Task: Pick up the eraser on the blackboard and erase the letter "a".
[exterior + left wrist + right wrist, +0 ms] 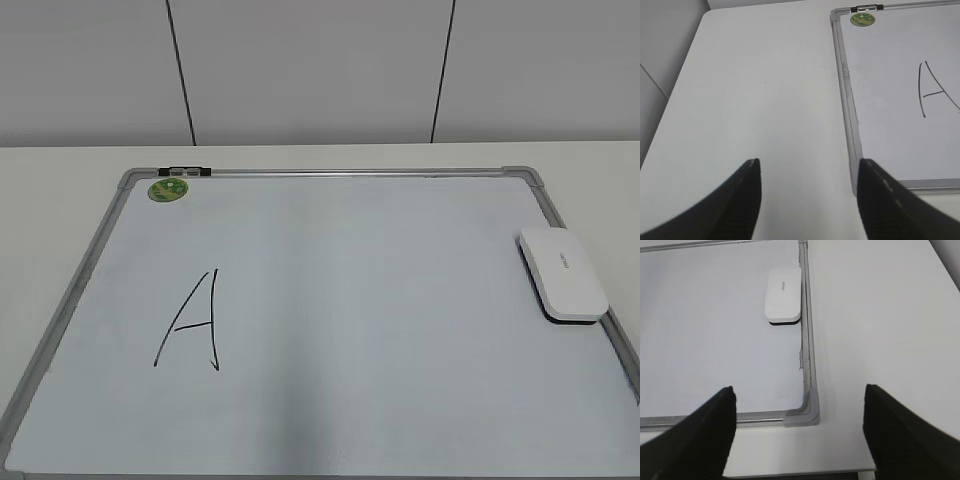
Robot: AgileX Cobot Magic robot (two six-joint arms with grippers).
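Blackboard: a large pale-grey rectangular whiteboard with silver metal frame and grey plastic corners [330, 310], lying flat on a white table [60, 165].
Eraser: a white rounded-rectangular plastic block with a thin dark base [562, 272], resting on the board's surface just inside its right frame edge, its long side running along the frame.
Letter: the one mark to be seen is a large angular capital "A" in thin black marker [190, 320], on the board's left half, well apart from the eraser. A small cursive "a" is not visible in these views.
Magnet: a small round green disc [168, 189], at the board's far-left corner.
Left gripper [807, 172]: spread wide, holding nothing, above the table beside the board's left edge.
Right gripper [800, 400]: spread wide, holding nothing, over the board's near-right corner, the eraser farther ahead.
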